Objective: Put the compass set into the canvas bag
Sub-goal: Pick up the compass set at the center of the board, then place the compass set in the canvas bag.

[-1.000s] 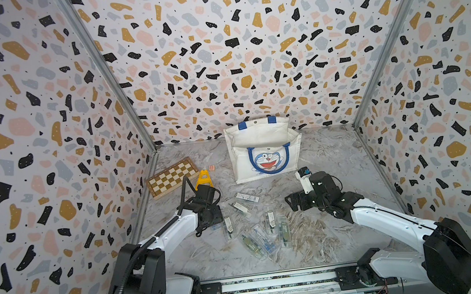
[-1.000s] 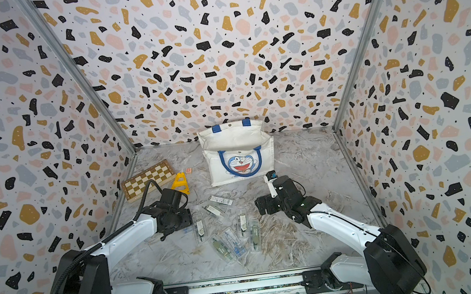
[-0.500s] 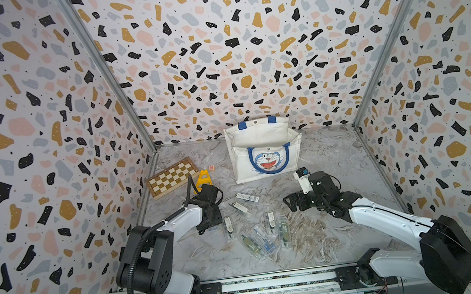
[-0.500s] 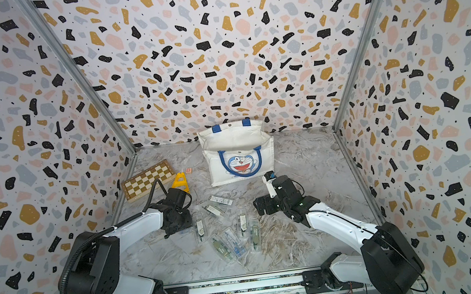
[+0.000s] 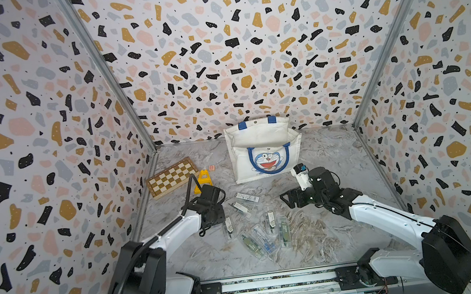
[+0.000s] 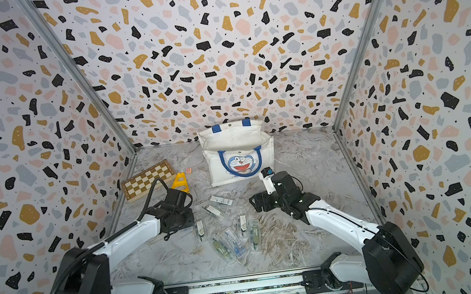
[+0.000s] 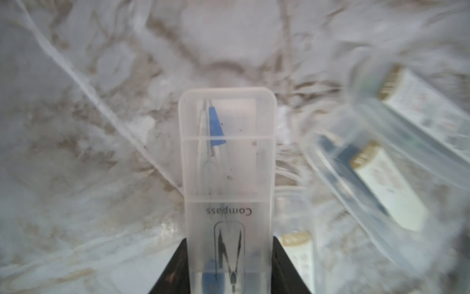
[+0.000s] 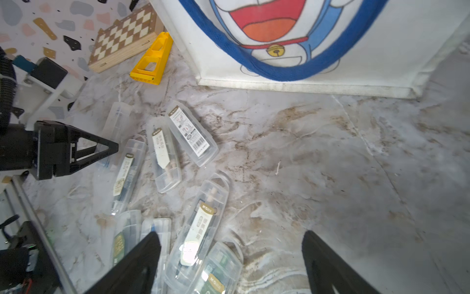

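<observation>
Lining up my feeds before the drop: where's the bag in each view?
Top views: bag stands at the back, mid-table, in both.
Left wrist: not in it.
Right wrist: its lower front, cat's mouth and blue handle loop, beyond the cases.
Landmark: yellow block between bag and chessboard, in both top views and the right wrist.

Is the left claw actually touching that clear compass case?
Touching. In the left wrist view, the compass case sits clamped between the black fingers of the left gripper.
</observation>
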`<state>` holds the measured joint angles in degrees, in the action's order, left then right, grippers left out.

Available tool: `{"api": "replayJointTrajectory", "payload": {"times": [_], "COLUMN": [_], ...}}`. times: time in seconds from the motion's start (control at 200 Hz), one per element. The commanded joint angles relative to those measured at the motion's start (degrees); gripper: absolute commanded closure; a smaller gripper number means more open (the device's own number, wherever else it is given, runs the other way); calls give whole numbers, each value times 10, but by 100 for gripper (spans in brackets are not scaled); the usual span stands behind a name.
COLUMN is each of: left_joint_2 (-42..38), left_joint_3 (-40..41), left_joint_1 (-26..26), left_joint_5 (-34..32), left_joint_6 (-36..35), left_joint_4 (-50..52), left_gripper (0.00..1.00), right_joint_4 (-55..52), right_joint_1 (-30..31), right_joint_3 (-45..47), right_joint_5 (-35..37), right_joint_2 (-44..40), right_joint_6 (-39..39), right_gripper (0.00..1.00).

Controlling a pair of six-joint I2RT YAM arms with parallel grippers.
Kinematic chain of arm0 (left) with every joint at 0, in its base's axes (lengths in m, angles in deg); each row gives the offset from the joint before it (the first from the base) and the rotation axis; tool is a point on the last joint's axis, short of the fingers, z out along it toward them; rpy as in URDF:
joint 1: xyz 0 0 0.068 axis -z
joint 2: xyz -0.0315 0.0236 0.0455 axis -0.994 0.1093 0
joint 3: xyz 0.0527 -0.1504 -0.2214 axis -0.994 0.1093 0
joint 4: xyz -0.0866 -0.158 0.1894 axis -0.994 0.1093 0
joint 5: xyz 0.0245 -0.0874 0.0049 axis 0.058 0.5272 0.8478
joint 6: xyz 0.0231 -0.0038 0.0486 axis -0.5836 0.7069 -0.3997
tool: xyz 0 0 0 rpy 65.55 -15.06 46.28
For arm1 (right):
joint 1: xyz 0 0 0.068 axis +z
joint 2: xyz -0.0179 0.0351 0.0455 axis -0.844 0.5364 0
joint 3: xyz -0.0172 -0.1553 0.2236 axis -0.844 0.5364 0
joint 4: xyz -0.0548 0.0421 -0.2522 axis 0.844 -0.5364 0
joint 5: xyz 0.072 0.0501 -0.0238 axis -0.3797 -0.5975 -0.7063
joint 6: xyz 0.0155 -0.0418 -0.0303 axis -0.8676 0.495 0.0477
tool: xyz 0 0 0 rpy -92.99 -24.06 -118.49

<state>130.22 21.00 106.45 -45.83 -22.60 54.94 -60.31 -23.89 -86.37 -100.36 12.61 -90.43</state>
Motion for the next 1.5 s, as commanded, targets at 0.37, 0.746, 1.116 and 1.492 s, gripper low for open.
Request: {"api": "replayJointTrajectory", "payload": {"times": [0.37, 0.746, 1.116, 1.492], "left_joint_2": [-163, -122, -112, -98], "left_joint_3": [33, 6, 5, -2], "left_joint_1": [162, 214, 227, 228], "left_joint_5": [146, 119, 83, 70], "left_joint_6": [-207, -253, -247, -245], "left_joint_4": [-170, -174, -185, -184], "left_gripper": [95, 98, 100, 79], "right_joint_4": [32, 64, 53, 28], "right_joint_1": [10, 35, 54, 54], "right_joint_3": [-89, -124, -140, -139], "right_joint_5": [-289, -275, -271, -240], "right_joint_2": [8, 88, 136, 132], "right_joint_6": [-41, -76, -75, -61], "right_gripper": [13, 24, 53, 85]}}
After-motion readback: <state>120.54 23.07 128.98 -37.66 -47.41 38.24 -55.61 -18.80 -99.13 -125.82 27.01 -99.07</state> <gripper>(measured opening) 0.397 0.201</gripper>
